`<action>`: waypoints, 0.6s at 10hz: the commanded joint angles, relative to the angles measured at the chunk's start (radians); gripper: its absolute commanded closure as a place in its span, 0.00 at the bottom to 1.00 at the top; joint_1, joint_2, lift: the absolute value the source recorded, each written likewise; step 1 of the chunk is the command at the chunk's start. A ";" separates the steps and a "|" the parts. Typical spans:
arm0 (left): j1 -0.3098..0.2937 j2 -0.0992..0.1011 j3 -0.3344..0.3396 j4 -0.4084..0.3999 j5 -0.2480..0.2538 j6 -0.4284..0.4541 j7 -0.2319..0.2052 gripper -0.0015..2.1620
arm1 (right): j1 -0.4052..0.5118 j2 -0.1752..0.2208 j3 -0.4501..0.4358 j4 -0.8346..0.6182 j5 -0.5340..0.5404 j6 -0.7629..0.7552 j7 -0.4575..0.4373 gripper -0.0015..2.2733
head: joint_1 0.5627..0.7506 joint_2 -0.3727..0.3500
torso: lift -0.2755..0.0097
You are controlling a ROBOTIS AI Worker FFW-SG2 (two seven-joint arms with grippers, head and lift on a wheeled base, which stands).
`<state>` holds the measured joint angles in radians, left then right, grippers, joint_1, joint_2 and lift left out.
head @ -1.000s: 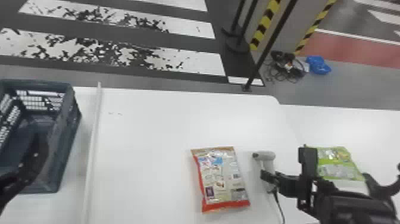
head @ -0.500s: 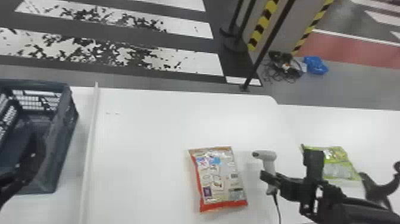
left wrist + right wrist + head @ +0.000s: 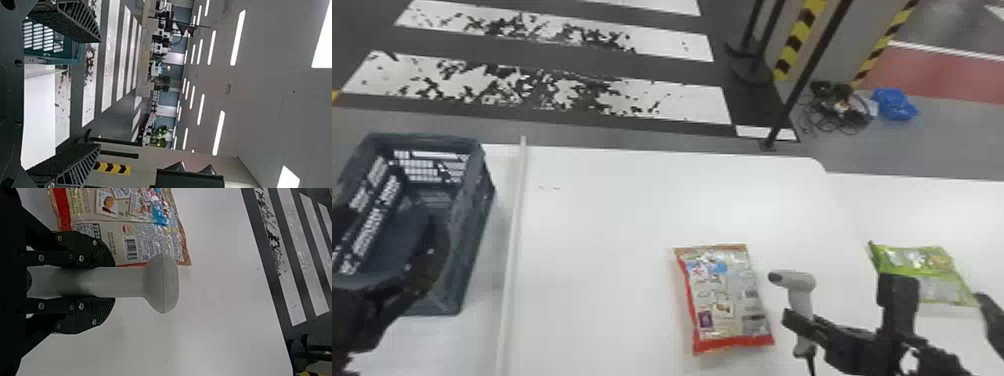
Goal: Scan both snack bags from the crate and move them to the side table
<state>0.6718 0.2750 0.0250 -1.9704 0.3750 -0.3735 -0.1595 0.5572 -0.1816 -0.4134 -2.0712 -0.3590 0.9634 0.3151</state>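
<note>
right jaws (image 3: 803,322) nearer red-edged bag (image 3: 724,300)

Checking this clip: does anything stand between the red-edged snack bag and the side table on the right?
Yes. The gray scanner, held in the right claw, stands between the red-edged snack bag and the side table. Farther from the robot, nothing visible blocks the tabletop.

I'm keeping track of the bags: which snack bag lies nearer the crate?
The red-edged snack bag, between the crate and the scanner; the green snack bag lies farther off, on the scanner's other side.
</note>
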 commanded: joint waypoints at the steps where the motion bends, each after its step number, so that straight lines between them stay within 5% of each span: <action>1: 0.000 0.001 0.001 0.001 0.004 -0.001 0.000 0.02 | 0.046 0.016 0.008 -0.060 -0.003 0.015 -0.007 0.99 | 0.70 0.26 | 0.86; 6: 0.005 0.004 0.001 -0.001 0.013 -0.008 -0.006 0.02 | 0.095 0.030 0.059 -0.104 -0.008 0.005 0.005 0.99 | 0.70 0.35 | 0.86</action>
<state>0.6732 0.2791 0.0245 -1.9695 0.3879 -0.3795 -0.1653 0.6511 -0.1521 -0.3619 -2.1773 -0.3705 0.9750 0.3212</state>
